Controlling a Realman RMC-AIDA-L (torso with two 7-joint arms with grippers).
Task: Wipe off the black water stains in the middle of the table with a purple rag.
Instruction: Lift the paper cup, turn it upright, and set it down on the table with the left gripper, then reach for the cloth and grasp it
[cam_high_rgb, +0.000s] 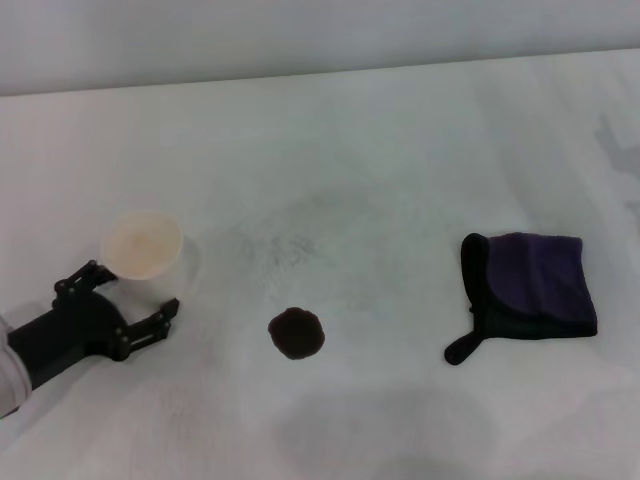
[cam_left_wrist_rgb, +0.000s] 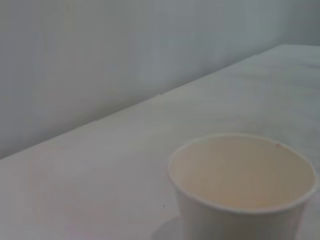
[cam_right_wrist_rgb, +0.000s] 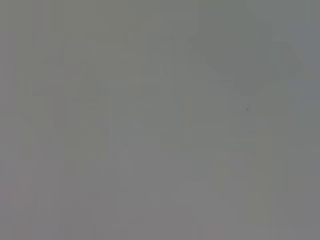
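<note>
The white surface (cam_high_rgb: 400, 130) filled nearly the whole head view, and on it the purple rag (cam_high_rgb: 530, 288) lay folded at right of centre, well apart from everything else. The left tool (cam_high_rgb: 133, 290) sat at lower left with its fingers spread wide beside an upright paper cup (cam_high_rgb: 143, 247), not gripping it. The smallest thing, the black stain (cam_high_rgb: 296, 333), sat just below centre between cup and rag; the right tool did not show.
</note>
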